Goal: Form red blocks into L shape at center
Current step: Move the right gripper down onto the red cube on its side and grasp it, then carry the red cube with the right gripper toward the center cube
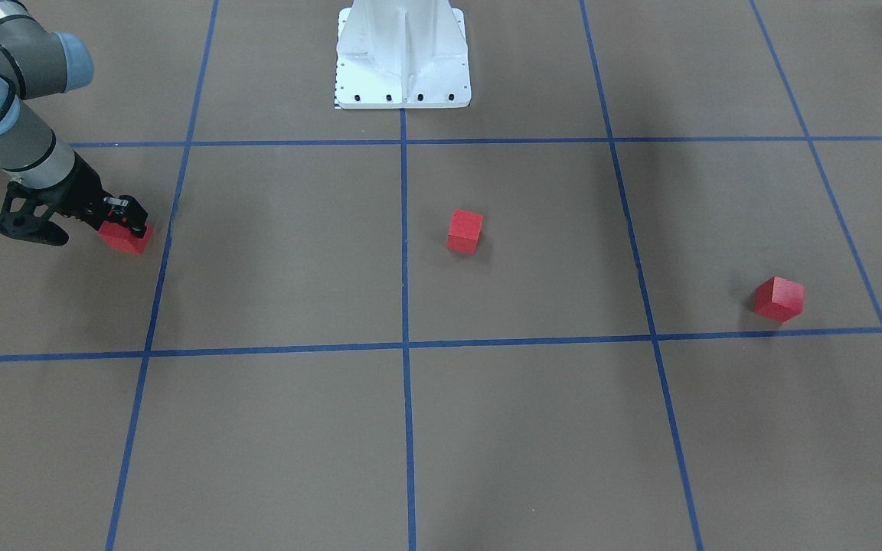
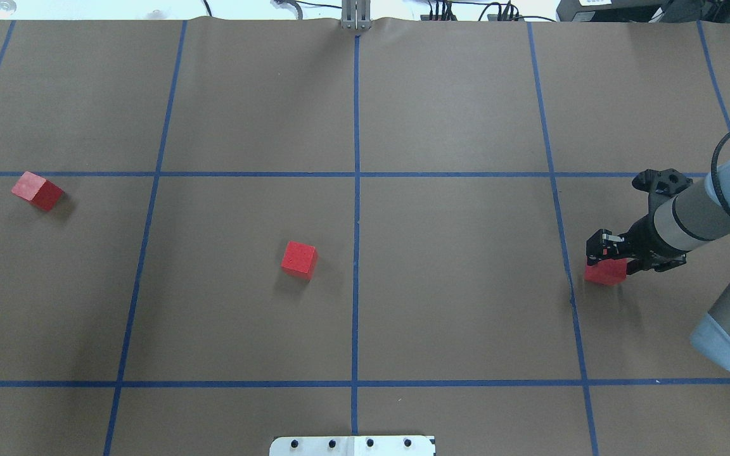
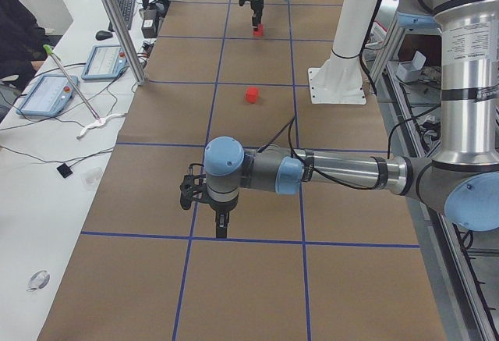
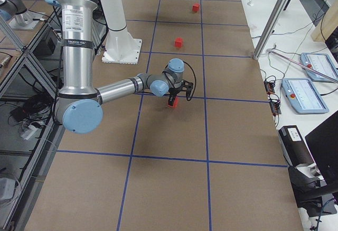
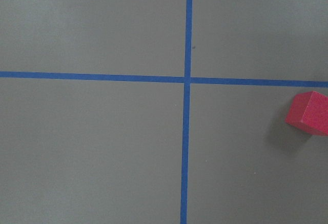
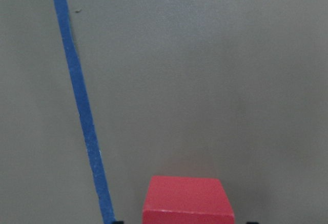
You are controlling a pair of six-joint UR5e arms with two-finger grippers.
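Three red blocks lie on the brown surface. One block (image 2: 299, 259) sits just left of the middle blue tape line (image 2: 356, 285), in the center (image 2: 428, 278); it also shows in the front view (image 1: 464, 231). A second block (image 2: 37, 190) lies far left, and shows at the right edge of the left wrist view (image 5: 308, 113). The third block (image 2: 604, 272) rests on the surface at the right. My right gripper (image 2: 603, 258) is down over it, open, its fingers straddling the block (image 6: 187, 199) with small gaps. My left gripper (image 3: 222, 228) shows only in the exterior left view, so I cannot tell its state.
The white robot base (image 1: 403, 53) stands at the table's edge on the middle line. Blue tape (image 2: 149, 253) splits the surface into squares. A side bench with tablets and cables (image 3: 54, 91) runs along the far edge.
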